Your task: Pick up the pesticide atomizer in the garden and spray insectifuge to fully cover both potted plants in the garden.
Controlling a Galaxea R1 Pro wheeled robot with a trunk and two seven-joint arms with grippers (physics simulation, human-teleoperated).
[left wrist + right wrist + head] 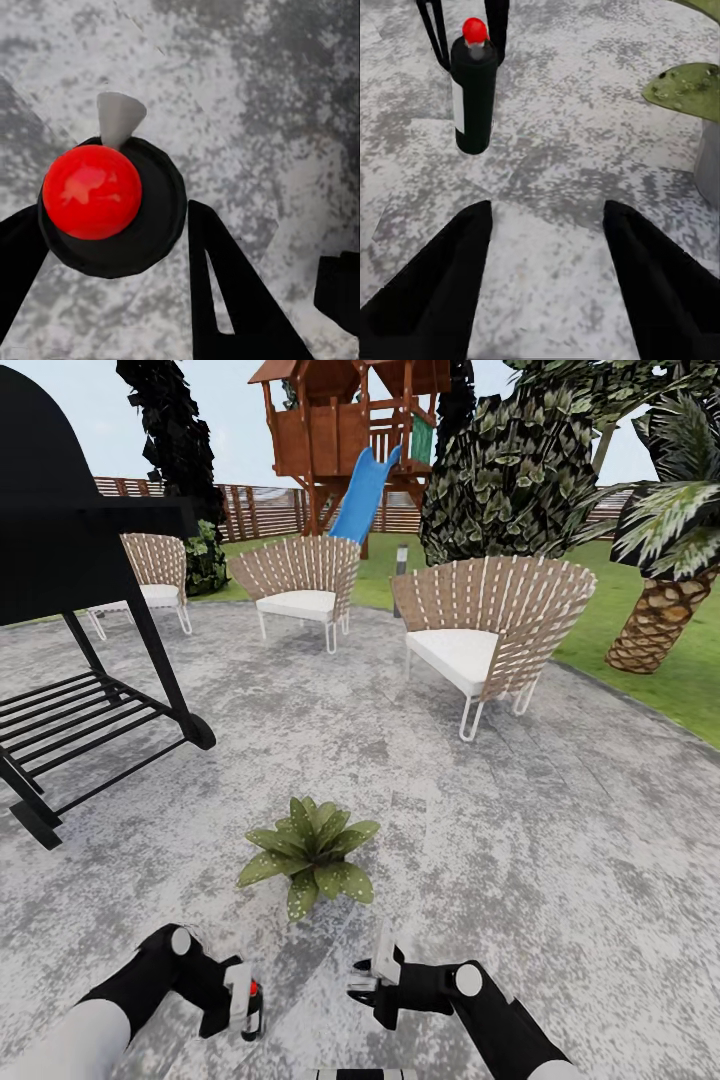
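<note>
The pesticide atomizer (474, 94) has a matt black body, a white band and a glossy red top; the paving (520, 830) looks like rough mottled grey stone; the chairs (490, 630) have woven slats and thin white metal legs

The left claw (243, 1000) grips the pesticide atomizer (252, 1008) near a potted plant (310, 852) on grey paving (560, 860).

head view high over the paving (480, 840), wrist views close, probably sharing it

Three wicker chairs (487, 628) stand on grey paving (560, 840), a black grill (70, 560) beside them, a wooden playhouse (340, 430) with blue slide (362, 495) behind.
</note>
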